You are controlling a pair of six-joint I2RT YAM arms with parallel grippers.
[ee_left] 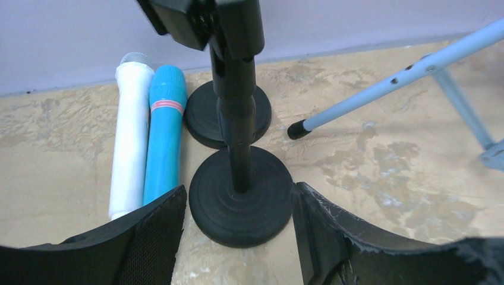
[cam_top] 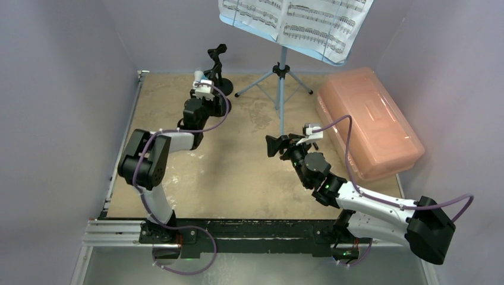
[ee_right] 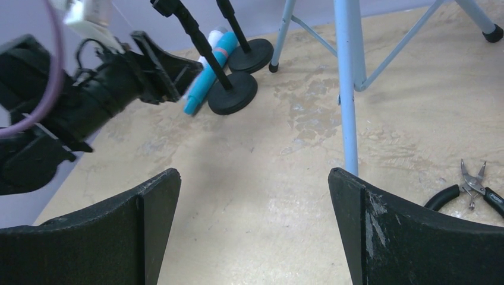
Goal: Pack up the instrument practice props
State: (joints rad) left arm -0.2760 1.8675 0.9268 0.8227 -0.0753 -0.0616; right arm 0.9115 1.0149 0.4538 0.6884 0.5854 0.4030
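Note:
Two black round-based mic holders stand at the far left, the near one (ee_left: 241, 199) in front of the far one (ee_left: 202, 116). A white microphone (ee_left: 131, 142) and a blue microphone (ee_left: 164, 136) lie side by side to their left. My left gripper (ee_left: 239, 193) is open, its jaws just in front of the near holder's stem, well above its base. The light-blue music rack (cam_top: 280, 77) stands on tripod legs at the back, with sheet-music pages (cam_top: 297, 18) on it. My right gripper (ee_right: 254, 178) is open and empty over the table, just left of the rack's pole (ee_right: 346, 89).
A pink translucent box (cam_top: 368, 122) with its lid on sits at the right. Small black-handled pliers (ee_right: 469, 185) lie on the table to the right of the right gripper. Purple walls close in the back and sides.

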